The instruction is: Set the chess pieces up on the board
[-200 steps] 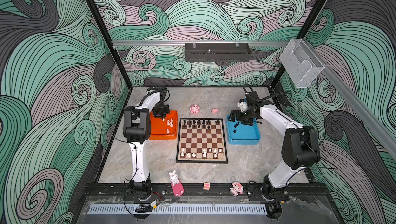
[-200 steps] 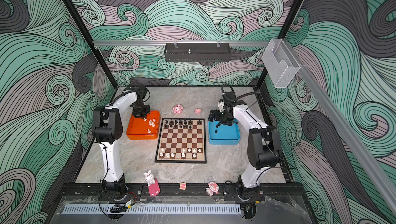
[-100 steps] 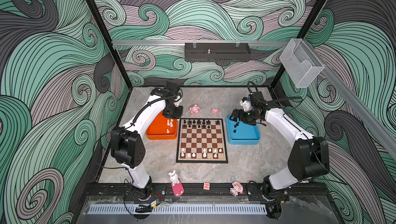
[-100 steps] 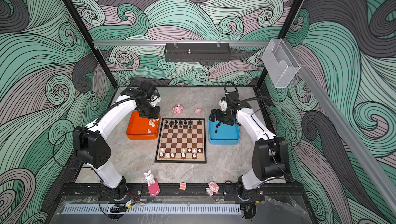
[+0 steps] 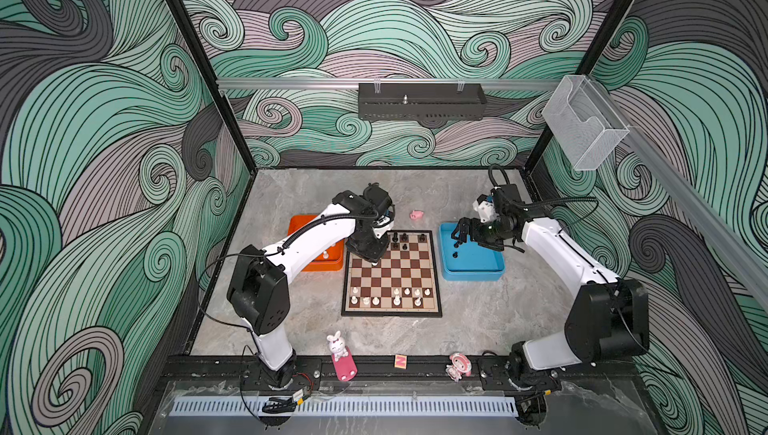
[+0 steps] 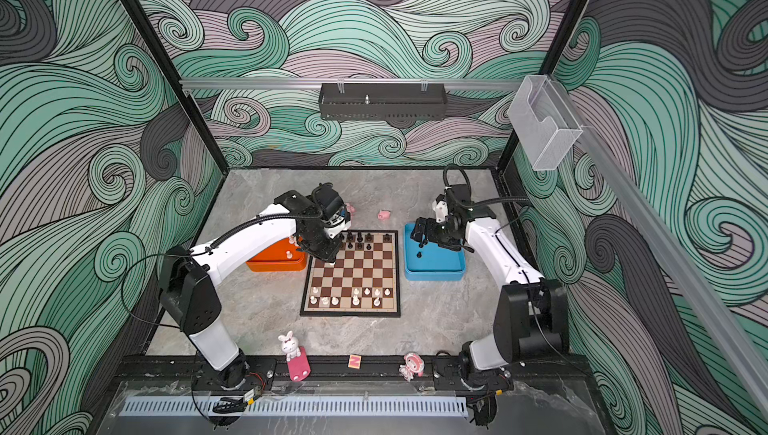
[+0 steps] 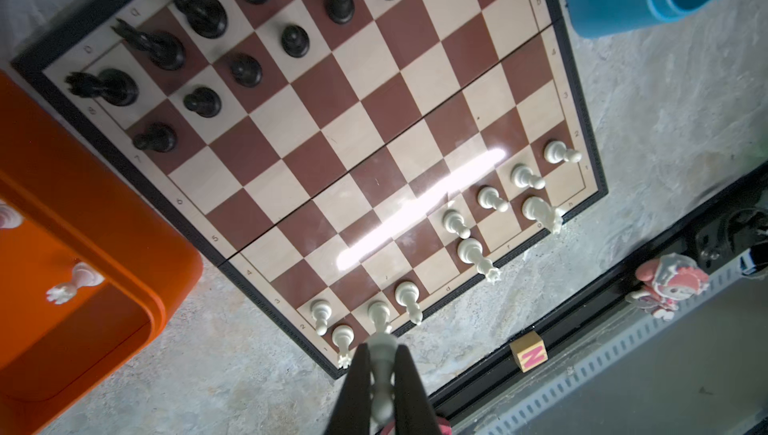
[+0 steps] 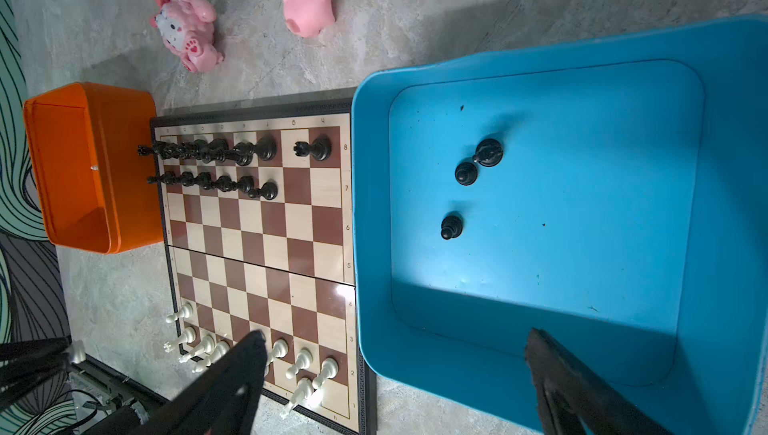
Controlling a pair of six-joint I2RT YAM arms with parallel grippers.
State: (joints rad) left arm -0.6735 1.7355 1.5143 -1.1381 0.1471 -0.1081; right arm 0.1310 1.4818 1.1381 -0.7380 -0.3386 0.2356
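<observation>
The board [image 5: 390, 311] [image 6: 350, 312] lies mid-table, with black chess pieces [image 5: 405, 239] [image 7: 203, 13] on its far rows and white chess pieces [image 5: 395, 293] [image 7: 490, 198] on its near rows. My left gripper [image 5: 374, 260] [image 7: 381, 349] hangs over the board's far left squares, shut on a white chess piece [image 7: 382, 370]. Above the blue tray's [image 5: 473, 275] [image 8: 582, 295] far left corner, my right gripper [image 5: 459, 237] [image 8: 397, 337] stands open and holds nothing. Three black pieces [image 8: 465, 173] lie in that tray. White pieces [image 7: 77, 283] lie in the orange tray [image 5: 316, 265] [image 7: 104, 212].
Two pink figurines [image 8: 187, 29] [image 8: 309, 9] sit beyond the board's far edge. Along the front rail stand a bunny figure [image 5: 338, 345], a letter block [image 5: 400, 361] and a pink doll [image 5: 459, 367]. The trays flank the board closely on both sides.
My left arm has swung from the orange tray to above the board's far left squares, carrying the white piece. The right gripper has stayed open over the blue tray.
</observation>
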